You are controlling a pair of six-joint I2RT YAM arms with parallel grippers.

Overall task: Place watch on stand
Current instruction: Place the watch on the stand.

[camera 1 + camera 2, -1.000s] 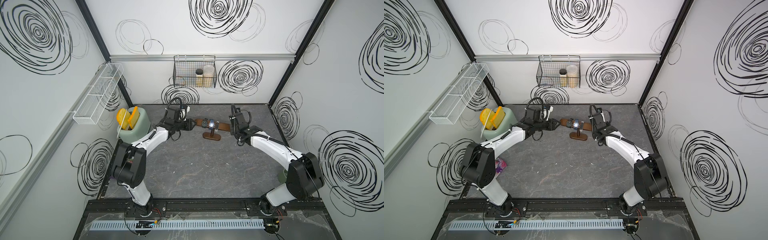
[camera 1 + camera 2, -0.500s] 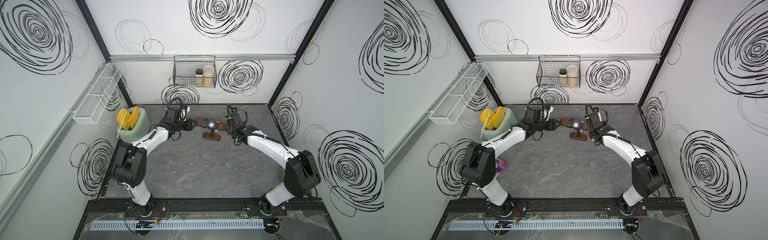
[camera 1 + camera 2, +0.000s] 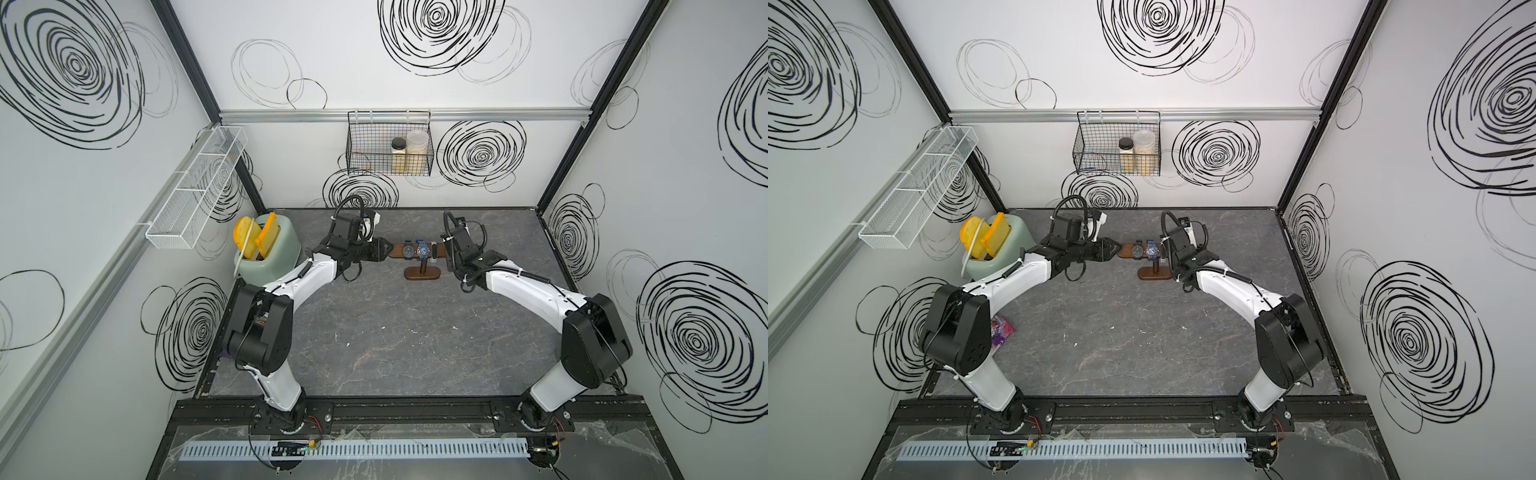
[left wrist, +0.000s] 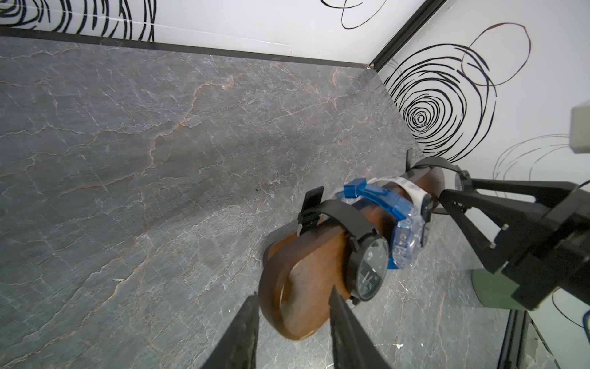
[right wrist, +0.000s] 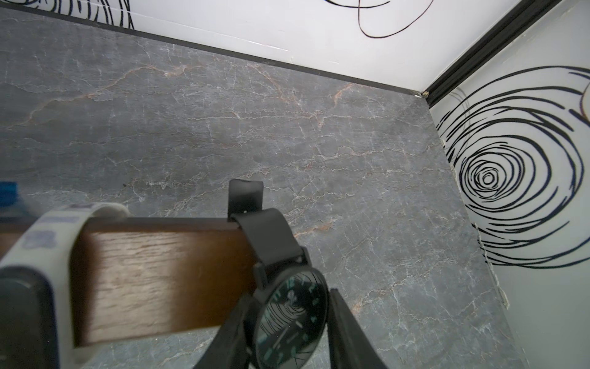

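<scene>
The dark brown wooden stand (image 3: 423, 273) is at the back middle of the table, and its bar (image 4: 319, 255) runs left to right. My left gripper (image 3: 388, 249) (image 4: 293, 292) is shut on the bar's left end. My right gripper (image 3: 444, 254) (image 5: 289, 295) is shut on the case of a black watch (image 5: 293, 316) with a dark face. That watch's strap (image 5: 271, 236) loops over the bar's right end (image 5: 159, 271). Three other watches sit on the bar: black (image 4: 367, 268), blue (image 4: 405, 239) and white-banded (image 4: 415, 191).
A green toaster (image 3: 270, 253) with yellow slices stands at the back left, close to my left arm. On the back wall hangs a wire basket (image 3: 388, 149) with two jars. A white mesh shelf (image 3: 195, 191) is on the left wall. A purple item (image 3: 1000, 332) lies by the left arm's base.
My right gripper has moved left with the black watch, bringing its strap onto the bar's right end. The left gripper has kept its place on the bar's left end.
</scene>
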